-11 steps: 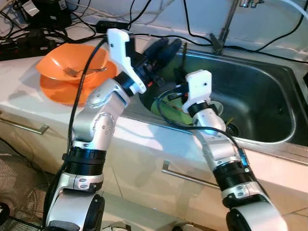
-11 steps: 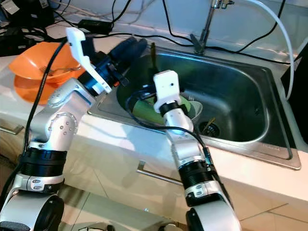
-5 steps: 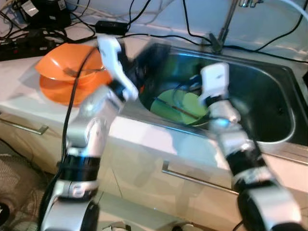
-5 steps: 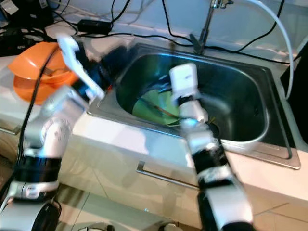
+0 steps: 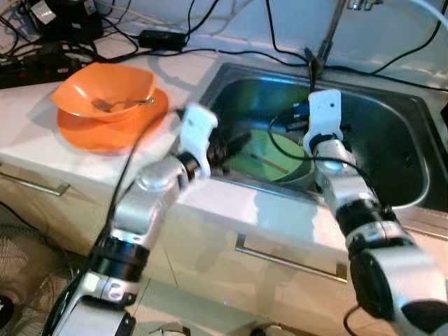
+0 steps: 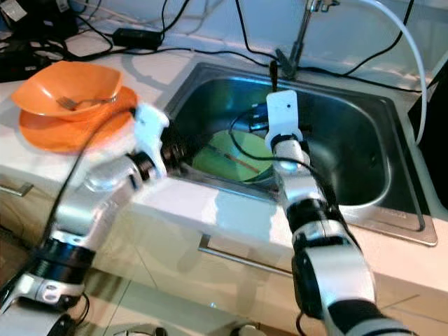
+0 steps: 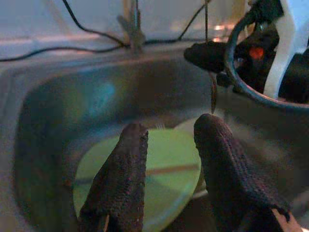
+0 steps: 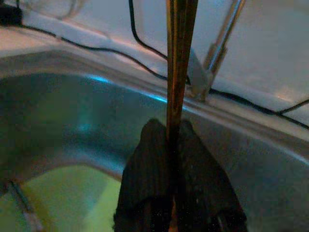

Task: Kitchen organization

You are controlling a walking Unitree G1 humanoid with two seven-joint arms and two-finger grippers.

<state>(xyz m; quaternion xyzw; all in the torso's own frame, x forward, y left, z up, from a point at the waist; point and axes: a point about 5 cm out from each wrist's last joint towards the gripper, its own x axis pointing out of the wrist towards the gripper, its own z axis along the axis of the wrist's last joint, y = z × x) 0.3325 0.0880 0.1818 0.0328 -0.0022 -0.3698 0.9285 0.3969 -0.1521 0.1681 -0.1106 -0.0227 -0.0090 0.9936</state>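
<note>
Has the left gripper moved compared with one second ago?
Yes. The left gripper dropped from beside the orange bowl to the near rim of the steel sink.

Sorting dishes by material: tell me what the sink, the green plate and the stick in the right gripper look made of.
Sink: brushed stainless steel, by its grey metallic sheen. Green plate: probably matte plastic, flat uniform colour. Stick clamped in the right gripper: likely wood or bamboo, brown and streaked lengthwise.

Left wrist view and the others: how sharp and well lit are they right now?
Left wrist view: dim and soft; the sink has a blue-green cast, and the left gripper is fairly sharp. Right wrist view: dark near the right gripper, whose chopsticks stay fairly sharp. Left eye view: bright, with motion blur on the left arm.
</note>
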